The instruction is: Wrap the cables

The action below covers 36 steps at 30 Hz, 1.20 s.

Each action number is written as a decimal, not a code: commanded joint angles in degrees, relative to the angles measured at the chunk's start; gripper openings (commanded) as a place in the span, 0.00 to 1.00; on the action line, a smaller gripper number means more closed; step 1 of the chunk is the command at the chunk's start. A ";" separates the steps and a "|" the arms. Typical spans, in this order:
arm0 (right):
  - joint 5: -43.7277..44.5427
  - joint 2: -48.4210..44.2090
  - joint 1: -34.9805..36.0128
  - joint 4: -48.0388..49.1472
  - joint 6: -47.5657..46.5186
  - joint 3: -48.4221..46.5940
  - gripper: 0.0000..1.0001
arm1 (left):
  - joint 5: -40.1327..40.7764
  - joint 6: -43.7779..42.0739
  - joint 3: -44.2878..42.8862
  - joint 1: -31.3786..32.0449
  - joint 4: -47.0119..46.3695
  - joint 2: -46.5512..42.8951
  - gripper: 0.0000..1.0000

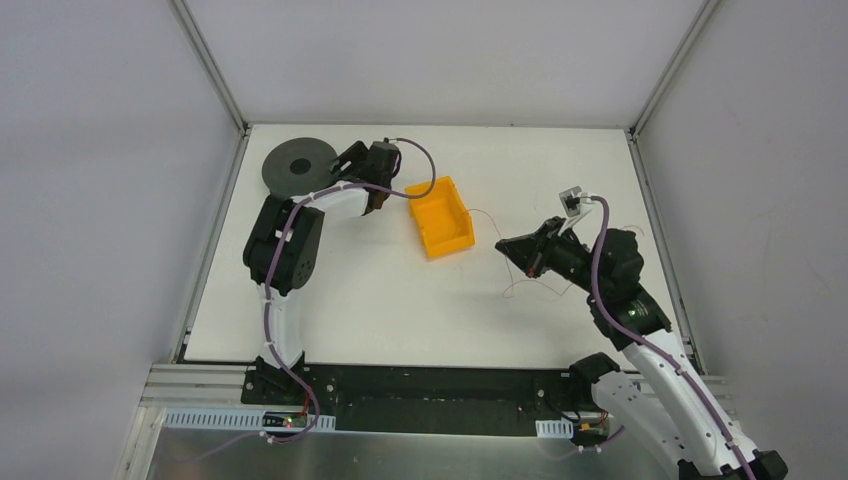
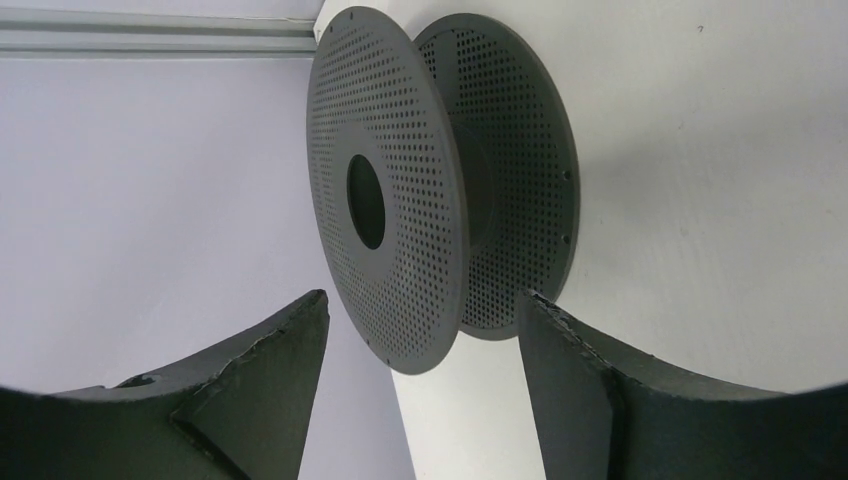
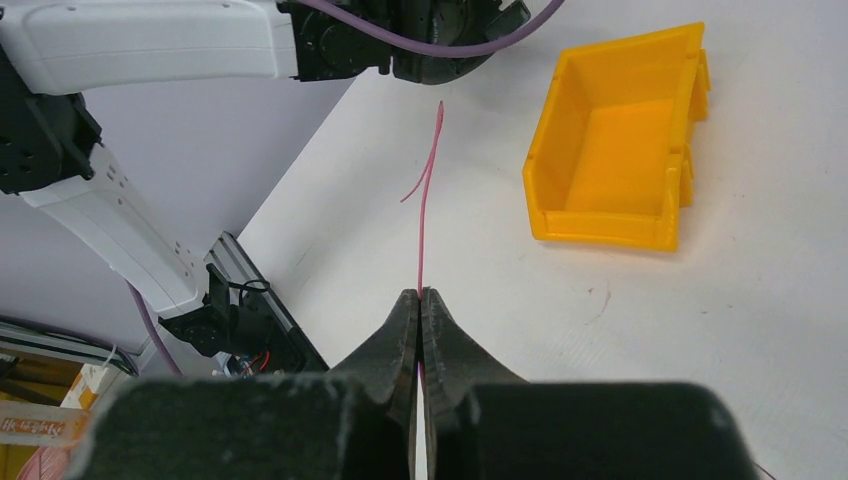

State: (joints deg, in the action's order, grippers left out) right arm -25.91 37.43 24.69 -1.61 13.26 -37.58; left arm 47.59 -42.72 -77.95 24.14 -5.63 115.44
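Observation:
A thin reddish cable (image 3: 422, 230) runs straight out from my right gripper (image 3: 421, 293), which is shut on it well above the table. In the top view the right gripper (image 1: 507, 246) is right of the orange bin, and loose cable (image 1: 508, 292) trails on the table below it. A dark perforated spool (image 2: 400, 190) lies at the back left corner (image 1: 298, 165). My left gripper (image 2: 425, 305) is open and empty just short of the spool's rim, its fingers (image 2: 270, 370) either side; it also shows in the top view (image 1: 343, 163).
An empty orange bin (image 1: 443, 215) sits mid-table between the arms, also in the right wrist view (image 3: 620, 140). The left arm (image 3: 150, 40) crosses the top of the right wrist view. White walls enclose the table on three sides.

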 commanded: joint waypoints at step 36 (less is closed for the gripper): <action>0.44 -5.28 0.25 -1.38 -0.08 0.19 0.00 | -9.52 23.64 -5.76 -0.61 43.48 -25.99 0.00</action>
State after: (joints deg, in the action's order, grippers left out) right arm -24.51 33.47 24.69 -5.54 12.84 -36.62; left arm 44.21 -31.68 -79.24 22.31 17.37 97.80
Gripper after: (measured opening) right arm 0.009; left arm 0.008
